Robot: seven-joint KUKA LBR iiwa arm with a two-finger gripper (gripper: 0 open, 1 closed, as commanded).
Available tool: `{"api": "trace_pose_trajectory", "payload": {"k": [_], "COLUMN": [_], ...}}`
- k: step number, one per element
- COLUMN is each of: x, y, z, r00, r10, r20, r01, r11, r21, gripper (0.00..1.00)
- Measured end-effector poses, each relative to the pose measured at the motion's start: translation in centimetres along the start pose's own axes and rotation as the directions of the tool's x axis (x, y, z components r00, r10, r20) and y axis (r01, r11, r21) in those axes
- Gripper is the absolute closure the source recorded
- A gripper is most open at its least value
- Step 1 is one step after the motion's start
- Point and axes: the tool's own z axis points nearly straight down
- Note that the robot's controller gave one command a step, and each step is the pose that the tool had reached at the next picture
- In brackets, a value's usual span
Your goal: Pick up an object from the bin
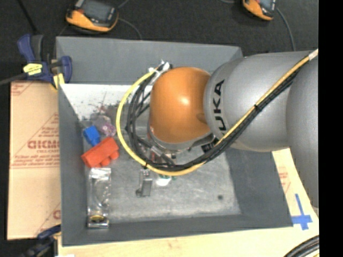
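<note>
Arm (257, 106) over grey bin (161, 58). Clear bag (99, 194) lies below the red block (100, 153), blue piece (91, 135) above it. To the block's lower right is the pincer (143, 189), grip state indiscernible, with a small white-green item (162, 181) just beside it.

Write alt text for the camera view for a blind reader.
A robot arm with an orange wrist cover reaches from the right into a grey bin, its gripper low near the floor's middle. By the left wall lie a blue block, a red block and a clear plastic packet.
</note>
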Motion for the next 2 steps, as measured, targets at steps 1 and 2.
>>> {"api": "trace_pose_trajectory", "payload": {"k": [1, 2], "x": [-1.7, -11.1], "y": [5.9, 1.5], "z": [10.1, 7.3], "r00": [0.998, 0.823], "r10": [-0.061, -0.568], "r20": [0.001, 0.012], "r01": [0.061, 0.568], "r11": [0.998, 0.823], "r21": [0.001, 0.008], "gripper": [0.0, 0.0]}}
